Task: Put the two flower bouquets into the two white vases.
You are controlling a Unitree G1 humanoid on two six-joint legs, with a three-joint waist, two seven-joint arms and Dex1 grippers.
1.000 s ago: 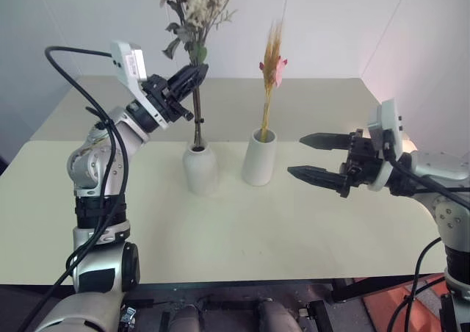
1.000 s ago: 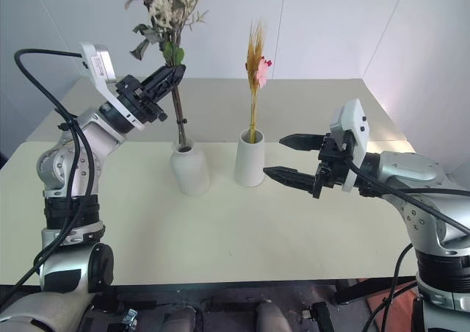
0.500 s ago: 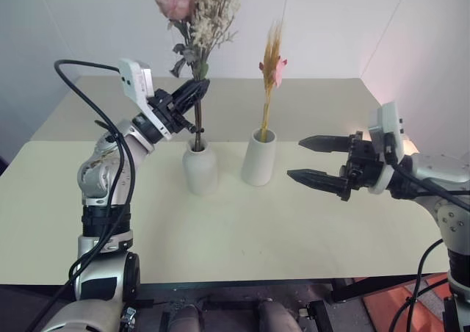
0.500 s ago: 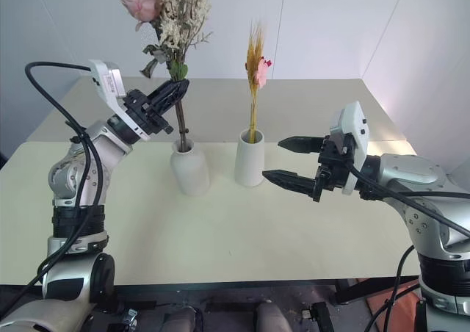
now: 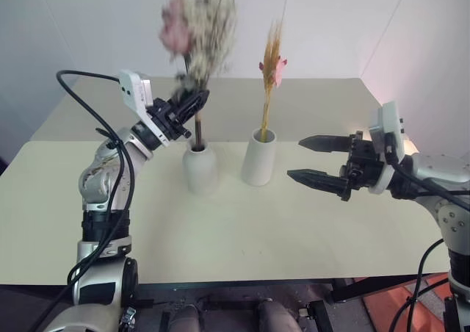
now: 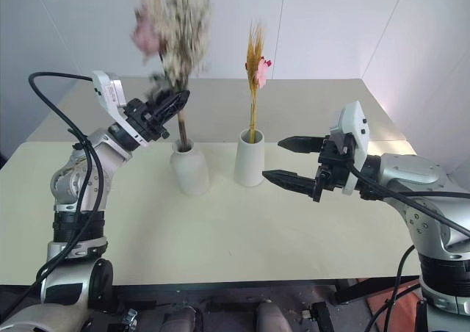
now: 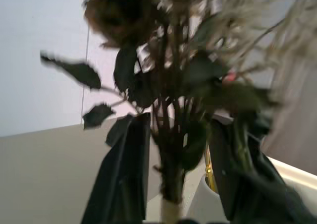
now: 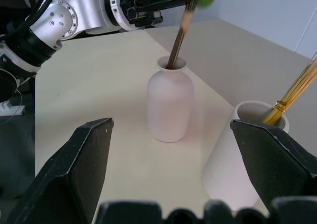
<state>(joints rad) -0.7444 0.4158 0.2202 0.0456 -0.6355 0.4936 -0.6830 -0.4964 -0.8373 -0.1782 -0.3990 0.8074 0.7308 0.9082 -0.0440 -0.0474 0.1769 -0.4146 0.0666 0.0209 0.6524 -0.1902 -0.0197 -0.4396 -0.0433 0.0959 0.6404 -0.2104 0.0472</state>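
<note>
In the bottle-shaped vase on the tabletop, the bushy bouquet stands with stems down the neck, blooms motion-blurred. Left gripper sits around the stems just above the vase mouth, fingers parted, not clamping. Just beside it, the tapered vase holds the slim yellow bouquet. Right gripper hovers near that vase, wide open, empty.

Cream table: bottle vase and cylinder vase standing side by side near centre, apparently not touching.
</note>
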